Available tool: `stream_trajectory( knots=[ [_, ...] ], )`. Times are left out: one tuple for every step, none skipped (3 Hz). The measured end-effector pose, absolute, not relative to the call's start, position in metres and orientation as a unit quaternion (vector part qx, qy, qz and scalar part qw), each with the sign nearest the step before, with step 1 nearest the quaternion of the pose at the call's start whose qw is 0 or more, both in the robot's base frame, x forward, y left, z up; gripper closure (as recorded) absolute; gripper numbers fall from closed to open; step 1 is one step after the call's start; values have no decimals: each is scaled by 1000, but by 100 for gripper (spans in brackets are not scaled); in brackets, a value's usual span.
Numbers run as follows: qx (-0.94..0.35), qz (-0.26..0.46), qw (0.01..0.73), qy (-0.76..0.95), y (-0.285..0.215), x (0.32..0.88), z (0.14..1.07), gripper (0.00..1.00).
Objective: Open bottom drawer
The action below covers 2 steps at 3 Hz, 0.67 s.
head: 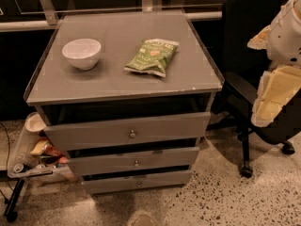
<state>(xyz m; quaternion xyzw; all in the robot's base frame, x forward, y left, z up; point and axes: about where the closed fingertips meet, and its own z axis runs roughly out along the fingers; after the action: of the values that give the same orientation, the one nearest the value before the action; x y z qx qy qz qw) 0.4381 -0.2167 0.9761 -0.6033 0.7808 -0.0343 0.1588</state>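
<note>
The grey cabinet (122, 86) has three drawers. The bottom drawer (113, 184) is the lowest and slimmest grey front, with a small round metal knob (139, 183). Its front sits close in to the cabinet, with a dark gap above it. The mid-sized drawer (103, 164) and the tallest drawer (94, 134) are above it. My gripper (275, 95), white and cream, hangs at the right edge of the view, well to the right of the cabinet and above drawer height. It touches nothing.
A white bowl (82, 52) and a green chip bag (152, 55) lie on the cabinet top. A black office chair (249, 65) stands right of the cabinet, behind my arm. A low rack with snacks and cans (35, 152) is at the left. The floor is speckled.
</note>
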Motion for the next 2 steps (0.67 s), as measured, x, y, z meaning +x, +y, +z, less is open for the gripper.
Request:
stream_trajectory(
  knots=[
    [-603,-34,159,781,-217,438,976,0],
    [-603,-24,157,782,-211,440,954,0]
  ],
)
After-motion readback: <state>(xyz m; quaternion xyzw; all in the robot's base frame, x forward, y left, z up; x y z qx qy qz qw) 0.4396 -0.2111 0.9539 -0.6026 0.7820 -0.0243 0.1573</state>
